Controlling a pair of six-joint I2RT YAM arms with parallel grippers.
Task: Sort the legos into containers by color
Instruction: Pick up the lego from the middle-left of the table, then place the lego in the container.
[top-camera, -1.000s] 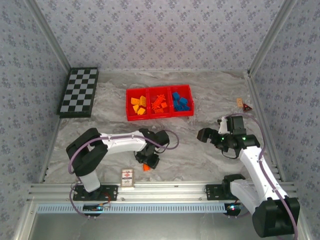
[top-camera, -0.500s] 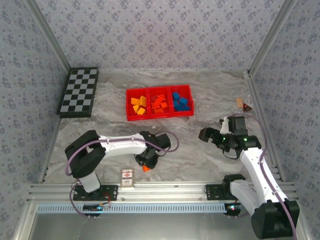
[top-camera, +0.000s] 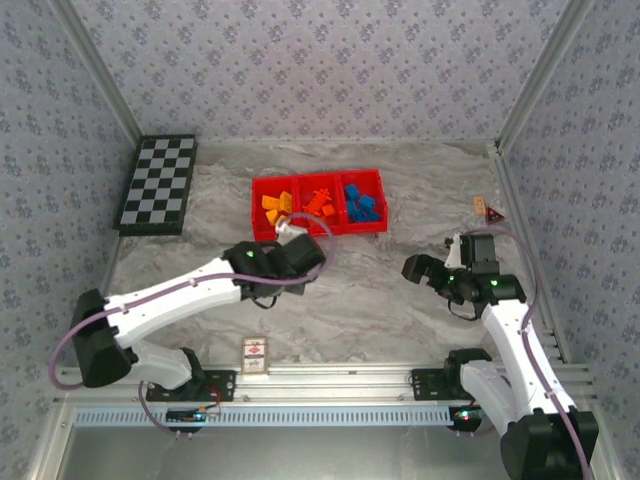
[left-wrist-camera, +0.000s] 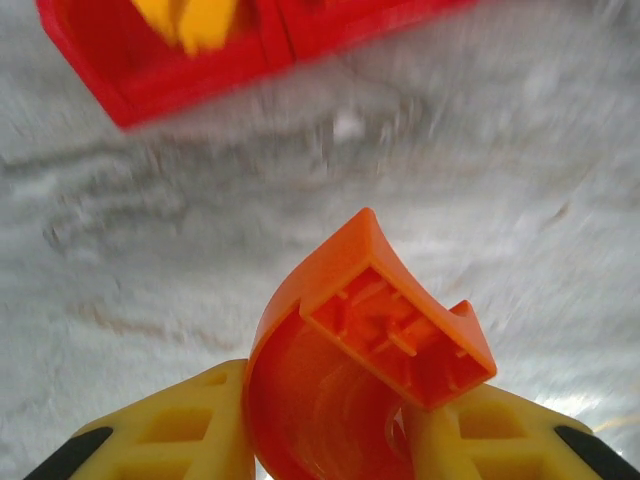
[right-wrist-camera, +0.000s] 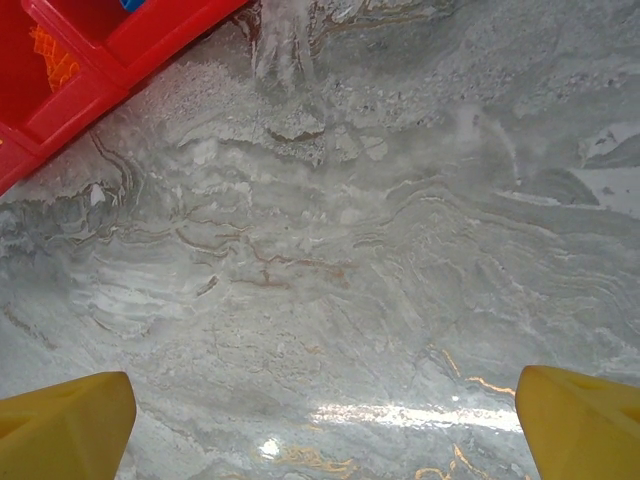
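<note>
The left gripper (left-wrist-camera: 338, 440), jaws closed on a curved red-orange plastic lego brick (left-wrist-camera: 372, 330), has carried it from the near worktop (top-camera: 380, 300) to just short of the shallow red plastic tray (top-camera: 318, 235), so that, by my judgement, only release into its middle compartment (top-camera: 320, 179) remains, while the right gripper (right-wrist-camera: 320, 410) hangs with jaws open.

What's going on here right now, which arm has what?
The left gripper is shut on a red-orange curved lego, held above the table just short of the red tray. The tray already holds yellow-orange bricks, red-orange bricks and blue bricks, one colour per compartment. The right gripper hangs open over the table off to the right, holding nothing.
</note>
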